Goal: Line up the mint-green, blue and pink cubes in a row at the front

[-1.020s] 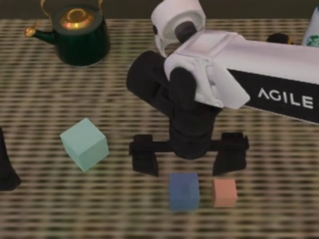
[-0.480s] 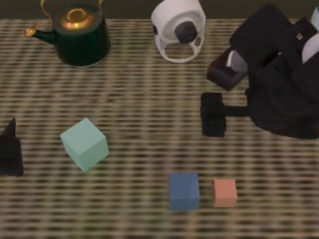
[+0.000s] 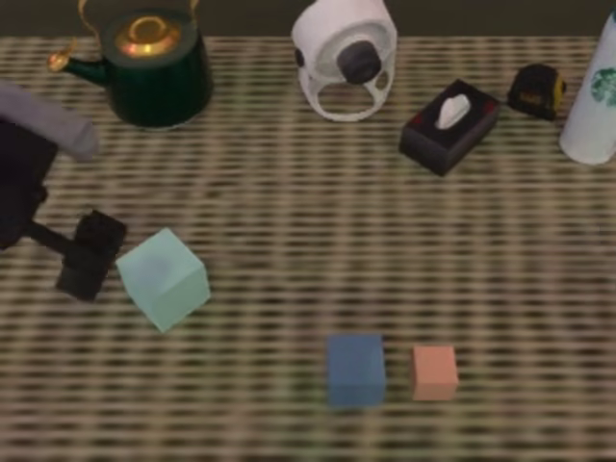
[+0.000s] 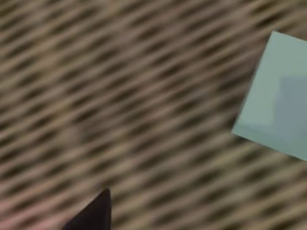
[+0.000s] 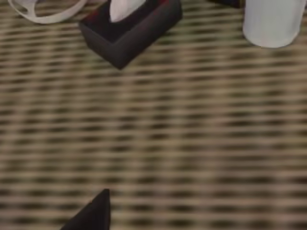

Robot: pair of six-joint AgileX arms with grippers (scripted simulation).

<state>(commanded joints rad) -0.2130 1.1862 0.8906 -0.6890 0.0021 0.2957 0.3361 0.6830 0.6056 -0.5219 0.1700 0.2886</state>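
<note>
- Mint-green cube [image 3: 163, 278] sits on the woven table [image 3: 289, 250] toward the left side, turned at an angle, well apart from the other two cubes.
- Blue cube [image 3: 355, 369] and pink cube [image 3: 434, 372] stand side by side near the front edge, close together with a narrow gap between them.
- Left gripper [image 3: 89, 254] hovers just beside the mint-green cube on its left; only one dark finger shows clearly, so I cannot tell how wide the fingers stand, and nothing is seen held.
- Left wrist view shows the mint-green cube [image 4: 278, 112] at the edge of the frame.
- Right arm is out of the top view; its wrist camera looks at the black tissue box [image 5: 129, 26] and a white cup [image 5: 271, 21].
</note>
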